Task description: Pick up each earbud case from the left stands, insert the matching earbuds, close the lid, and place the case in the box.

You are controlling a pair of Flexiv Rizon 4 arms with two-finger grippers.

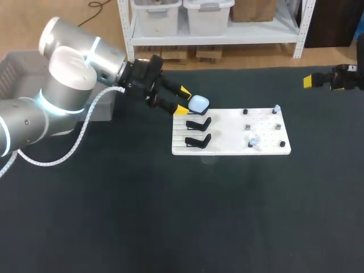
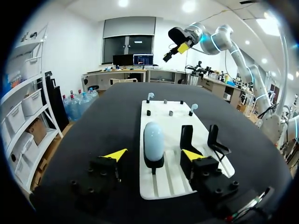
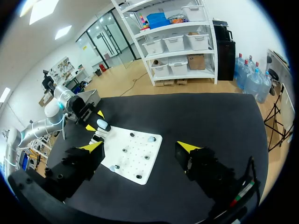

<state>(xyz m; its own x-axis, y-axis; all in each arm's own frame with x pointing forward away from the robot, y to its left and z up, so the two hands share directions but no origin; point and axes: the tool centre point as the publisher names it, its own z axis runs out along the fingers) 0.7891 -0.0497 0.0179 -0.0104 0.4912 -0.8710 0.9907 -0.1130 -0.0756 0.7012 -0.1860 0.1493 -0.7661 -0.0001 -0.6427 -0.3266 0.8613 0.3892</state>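
Left fingers (image 2: 116, 154): apart, one yellow tip on each side of the case, neither touching it in the wrist view.
Case (image 2: 153, 138): pale, rounded, standing upright on a black stand at the board's 10 o'clock corner in the head view.
Board (image 1: 227, 149): white, lying flat on the dark counter (image 1: 170, 216).
Empty stands (image 1: 198, 123): two black ones, just toward 6 o'clock from the case, side by side.
Earbuds (image 1: 276, 108): one sits on a peg at the board's 1 o'clock corner. A second earbud (image 1: 253, 140) sits toward 5 o'clock, among small dark pegs.
Right fingers (image 3: 186, 146): wide apart, over bare counter at 2 o'clock from the board, well apart from it.
Box (image 1: 14, 68): grey, at the counter's 10 o'clock edge, partly hidden behind the left arm (image 1: 62, 85).
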